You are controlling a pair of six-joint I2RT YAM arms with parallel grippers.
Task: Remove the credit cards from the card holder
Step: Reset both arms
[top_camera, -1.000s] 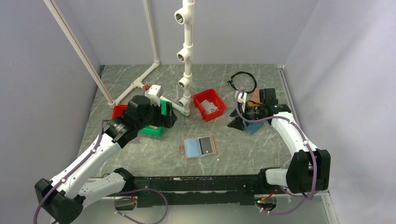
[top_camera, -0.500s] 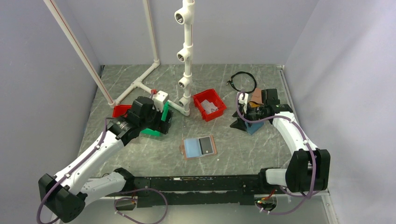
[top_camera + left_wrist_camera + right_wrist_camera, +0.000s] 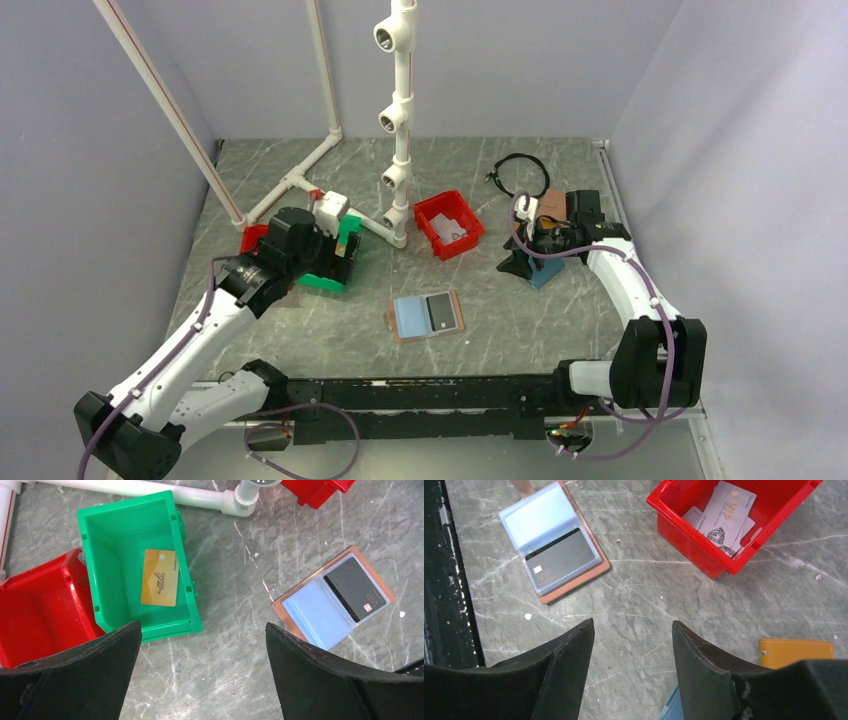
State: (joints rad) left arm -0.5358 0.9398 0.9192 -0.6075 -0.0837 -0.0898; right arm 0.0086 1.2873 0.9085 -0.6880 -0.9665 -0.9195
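Pinkish-tan card holder (image 3: 427, 316) is lying open mid-table, 1 dark card (image 3: 441, 312) sitting in its 3 o'clock half.
Left gripper (image 3: 202, 635) is hovering wide open, empty; right gripper (image 3: 633, 630) is standing half open, gripping nothing. Gold card (image 3: 160, 577) is resting in the green bin (image 3: 127, 502) at the holder's 10 o'clock, grey-white cards (image 3: 726, 517) in the red bin (image 3: 694, 540) at 1 o'clock.

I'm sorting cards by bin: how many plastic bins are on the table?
3: a green bin holding a gold card, a red bin right beside it, and another red bin mid-table with pale cards. More may be hidden.
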